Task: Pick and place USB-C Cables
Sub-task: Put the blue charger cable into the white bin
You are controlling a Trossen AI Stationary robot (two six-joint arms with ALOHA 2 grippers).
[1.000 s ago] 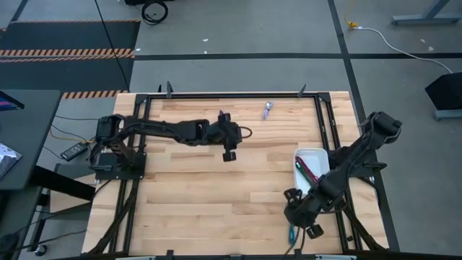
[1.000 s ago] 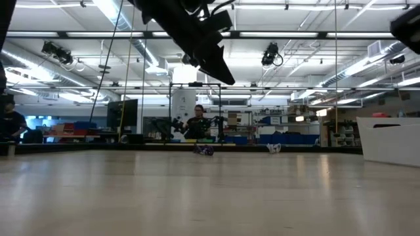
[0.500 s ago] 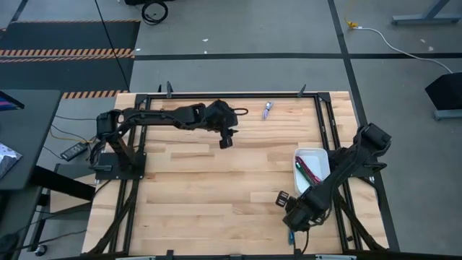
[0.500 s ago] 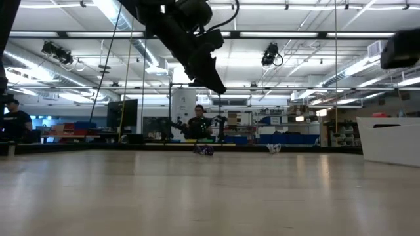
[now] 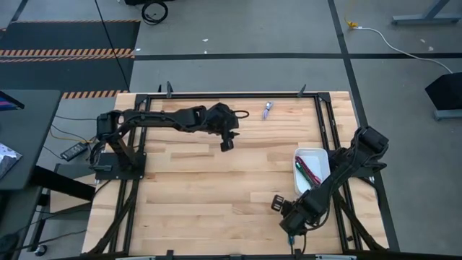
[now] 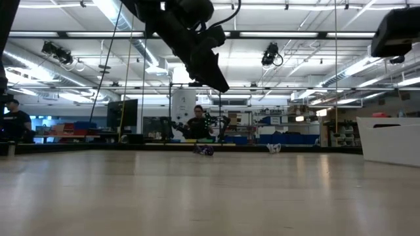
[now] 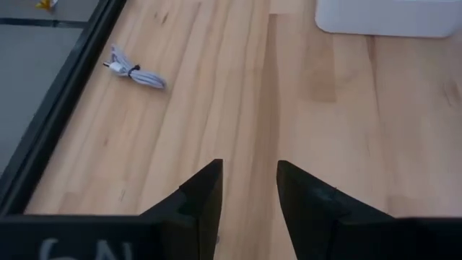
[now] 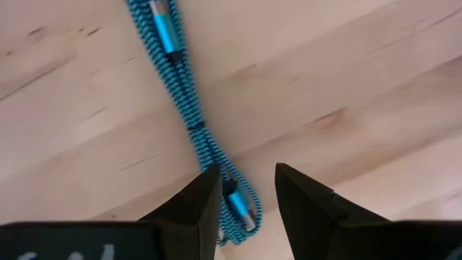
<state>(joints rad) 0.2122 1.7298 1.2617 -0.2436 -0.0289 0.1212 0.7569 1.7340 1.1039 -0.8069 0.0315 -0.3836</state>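
Right tool: the right tool [image 5: 287,217] has swung down and inward over the last second and now hangs above the teal cable [image 8: 189,108] at the table's near right edge, fingers parted and empty, the cable's looped end lying between them.
Left tool: the left tool [image 5: 227,142] has pulled back toward the far edge, fingers ajar with nothing held, facing the silvery lilac cable [image 7: 136,71] well ahead of it.
Meaning: judged from this, both arms are lining up their next pickups; neither cable is gripped yet.
Tray: the white tray [image 5: 312,152] near the right edge, smooth with rounded corners, already holds a green cable [image 5: 299,167] and a maroon red cable [image 5: 311,170].
Teal cable: braided weave, striped light and dark, metal-sleeved plugs, cinched by a dark tie at mid-length.
Lilac cable: pale, glossy, a short tied bundle near the far rail.
Table: the table [image 5: 202,180] is of light butcher-block planks inside a black frame.
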